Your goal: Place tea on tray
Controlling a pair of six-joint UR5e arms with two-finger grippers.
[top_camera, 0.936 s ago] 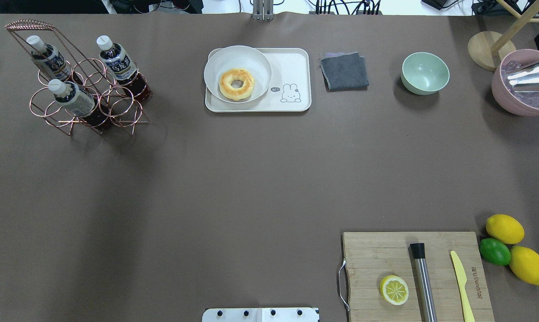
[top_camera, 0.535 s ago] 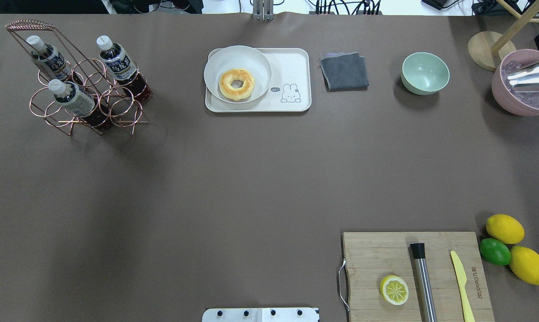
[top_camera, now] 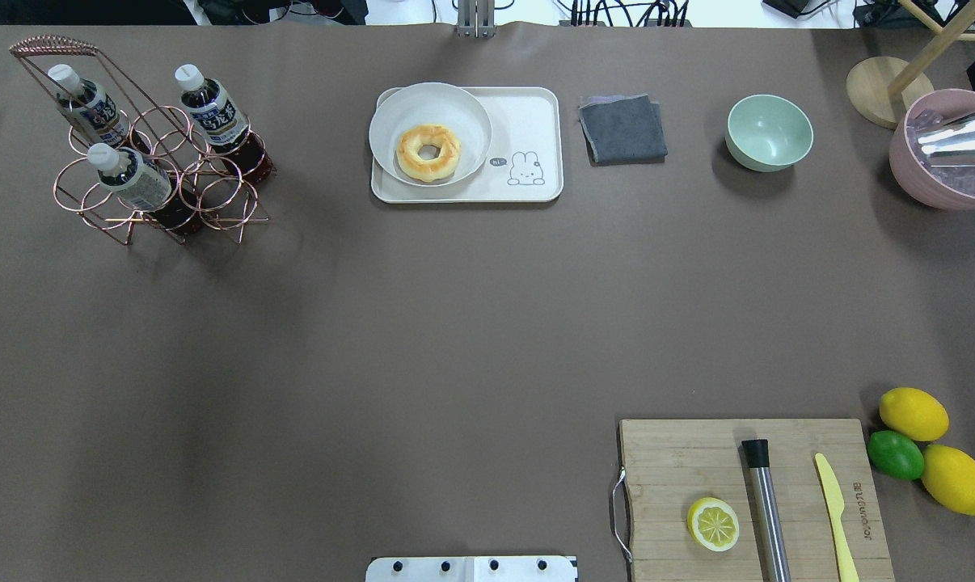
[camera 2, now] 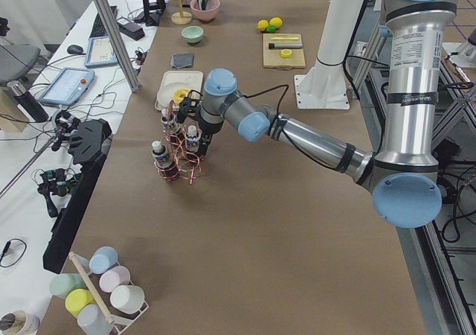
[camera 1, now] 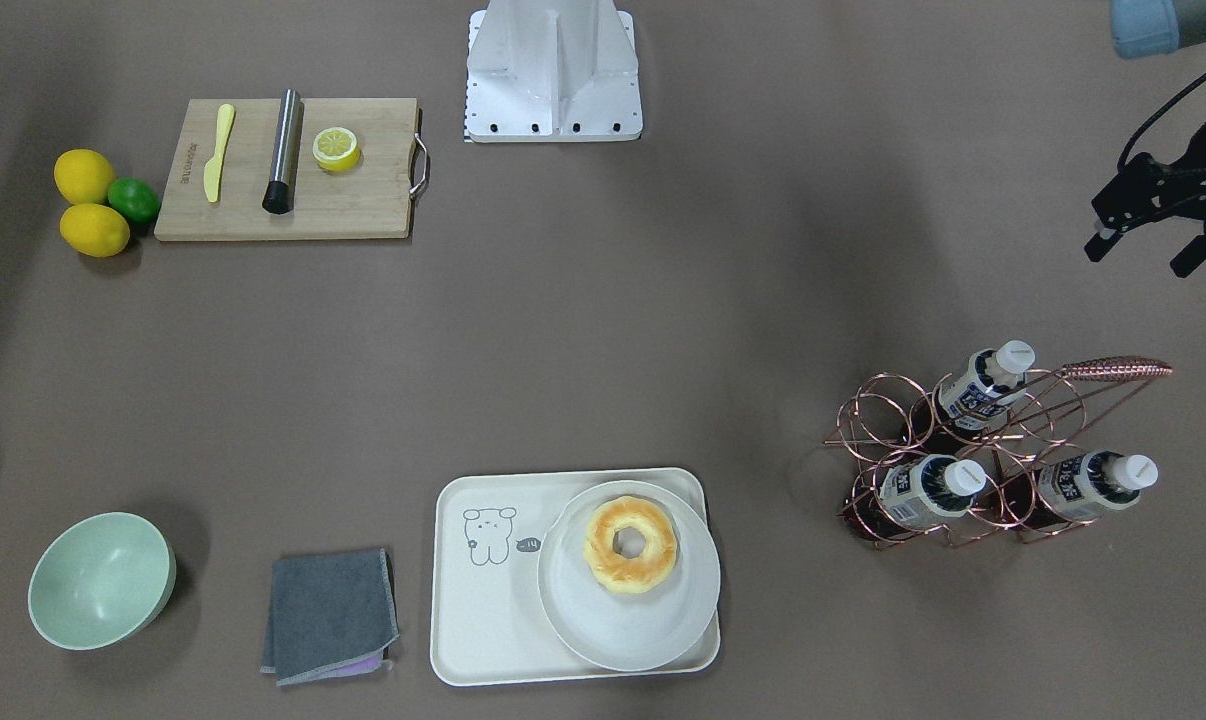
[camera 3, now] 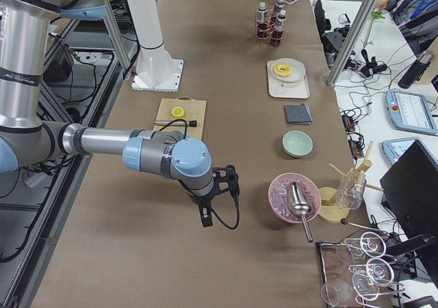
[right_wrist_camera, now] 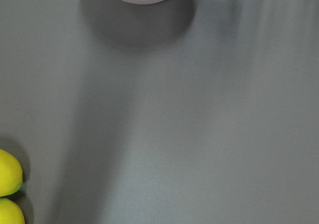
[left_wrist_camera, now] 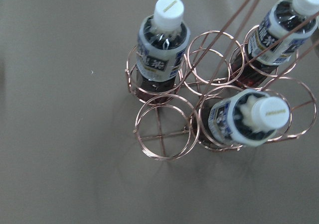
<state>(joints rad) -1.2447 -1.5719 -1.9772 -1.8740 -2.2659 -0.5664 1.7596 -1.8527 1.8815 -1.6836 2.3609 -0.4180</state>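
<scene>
From across the table, the cream tray point(camera 1: 483, 630) lies low in the middle. A white plate point(camera 1: 628, 630) sits on its right part, and a doughnut point(camera 1: 630, 545) sits on the plate. The three tea bottles point(camera 1: 913, 487) stand in a copper wire rack point(camera 1: 1118, 369), well apart from the tray. The left gripper point(camera 1: 1143, 252) hangs at the right edge, with its two black fingers spread wide and holding nothing.

From above, the rack is at the far left of the table and the tray is at the far middle. A grey cloth point(top_camera: 622, 129) lies just beside the tray, and a green bowl point(top_camera: 769, 132) comes after it. A wooden cutting board point(top_camera: 673, 461) is close to the robot.

From the left end, the big near arm reaches out over the rack.

From the right end, the right gripper point(camera 3: 207, 215) hangs over bare table near a pink bowl point(camera 3: 272, 197). Its fingers stand wide open.

The left wrist camera looks straight down on the rack. Each bottle stands in its own ring with its white cap on.

The right wrist camera sees brown table and two lemons point(right_wrist_camera: 7, 174) at the left edge.
</scene>
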